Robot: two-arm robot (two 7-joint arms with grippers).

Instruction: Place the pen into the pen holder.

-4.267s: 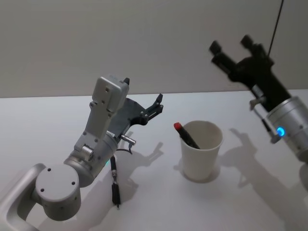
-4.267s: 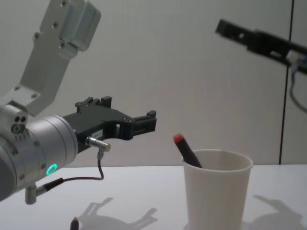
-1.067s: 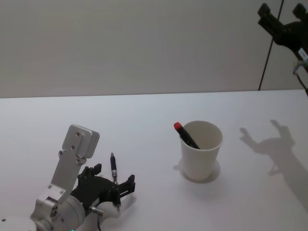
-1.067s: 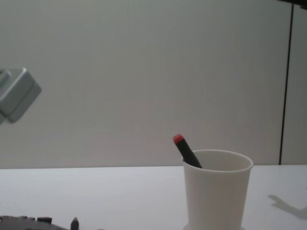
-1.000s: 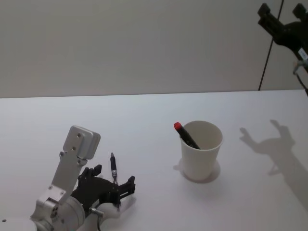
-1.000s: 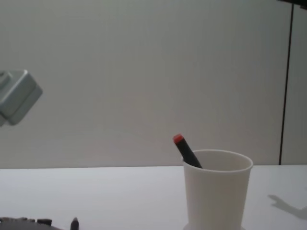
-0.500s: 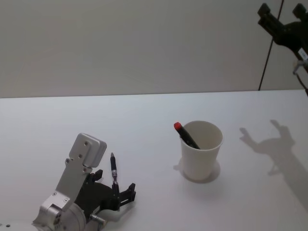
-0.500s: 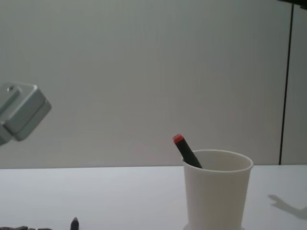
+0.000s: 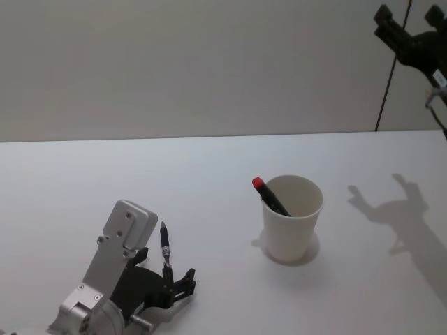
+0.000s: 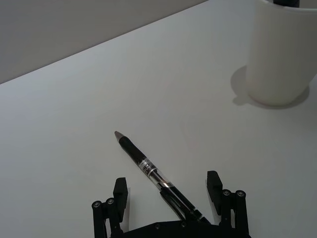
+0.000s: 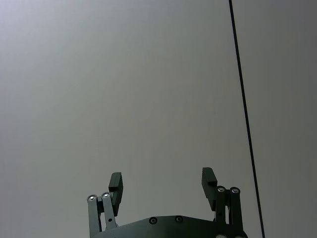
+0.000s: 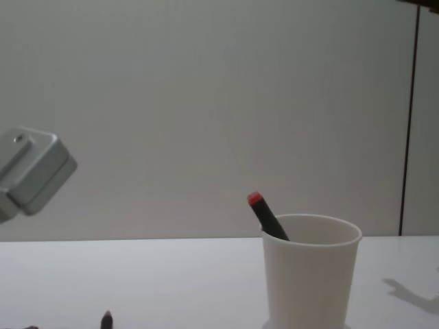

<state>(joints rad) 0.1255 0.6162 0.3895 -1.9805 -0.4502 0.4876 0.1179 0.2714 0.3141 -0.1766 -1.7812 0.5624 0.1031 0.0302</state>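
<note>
Underneath, white table [image 9: 209, 181]; behind, grey wall [image 9: 174, 63].

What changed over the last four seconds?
The left tool came down from mid-air to the table and now straddles the near end of the thin pen, open, nothing gripped. The right tool pulled up and away to the right, open. The thin pen, marker and cup stayed put.

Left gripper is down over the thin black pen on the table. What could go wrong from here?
1. The thin black pen lies slantwise between the open jaws of the left gripper, so closing may twist or roll it away.
2. A red-tipped black marker leans in the white paper cup; the incoming pen might strike it or tip the cup.
</note>
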